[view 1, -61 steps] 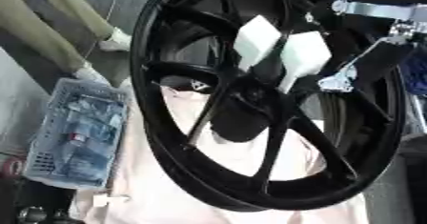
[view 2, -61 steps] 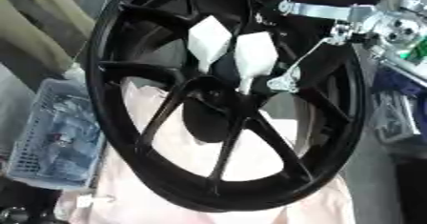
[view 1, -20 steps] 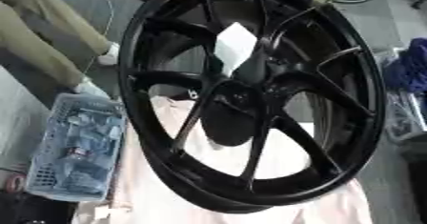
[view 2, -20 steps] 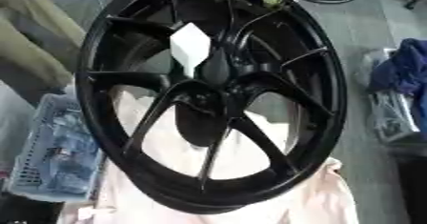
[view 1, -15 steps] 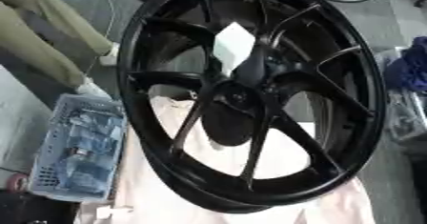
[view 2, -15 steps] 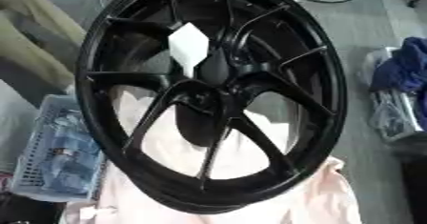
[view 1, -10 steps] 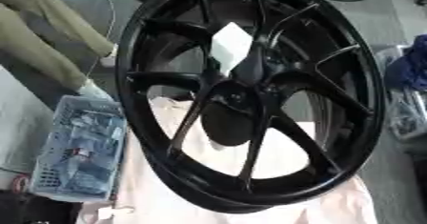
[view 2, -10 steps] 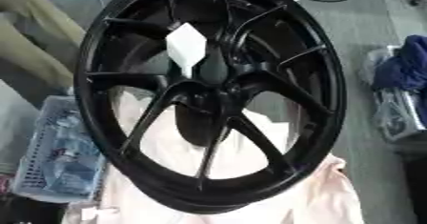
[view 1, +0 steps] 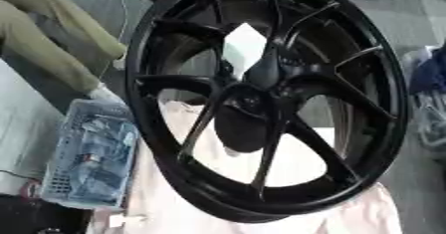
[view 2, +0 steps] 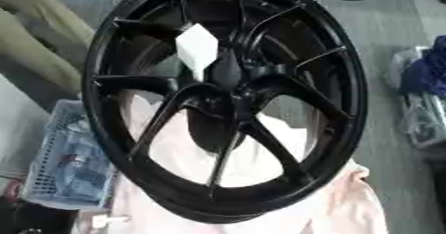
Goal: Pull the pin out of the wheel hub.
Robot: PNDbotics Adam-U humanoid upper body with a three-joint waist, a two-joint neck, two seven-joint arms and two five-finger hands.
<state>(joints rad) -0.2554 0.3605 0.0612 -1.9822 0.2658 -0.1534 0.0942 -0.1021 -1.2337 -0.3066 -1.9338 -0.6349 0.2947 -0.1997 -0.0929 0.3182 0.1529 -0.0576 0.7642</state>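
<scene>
Look first for the pin. Cannot pick out any pin on the black wheel (view 1: 150, 128), which stands tilted on a pale pink cloth (view 1: 178, 198) with its spoked face toward the camera. Best guess for the place to search: the hub (view 1: 251, 97), at the meeting of the spokes, or the white angular piece (view 2: 197, 45) just above it, lying against a spoke. Cannot say whether that piece is the pin's head, a tag or something else.

Only a dark part of the left hand in view, at the lower left corner, so no telling whether fingers are straight, curled or holding anything.

To do the step well:
- Bring one hand to the hub from the front and confirm the pin before closing fingers on anything.
- Pinch the pin near its free end and draw straight along its own axis, not sideways, to avoid jamming.
- Steady the rim with the other hand; likely to rock or roll on the soft cloth otherwise.
- Keep clear of the basket (view 1: 91, 158) just left of the wheel.

Hidden or unclear:
- Top of the rim cut off by the upper edge.
- Back of the hub unseen.
- Dark oval mass below the hub, seen through the spokes, not identifiable.
- Basket contents only a bluish jumble.
- Blue bundle (view 1: 431, 73) at far right cut off.
</scene>
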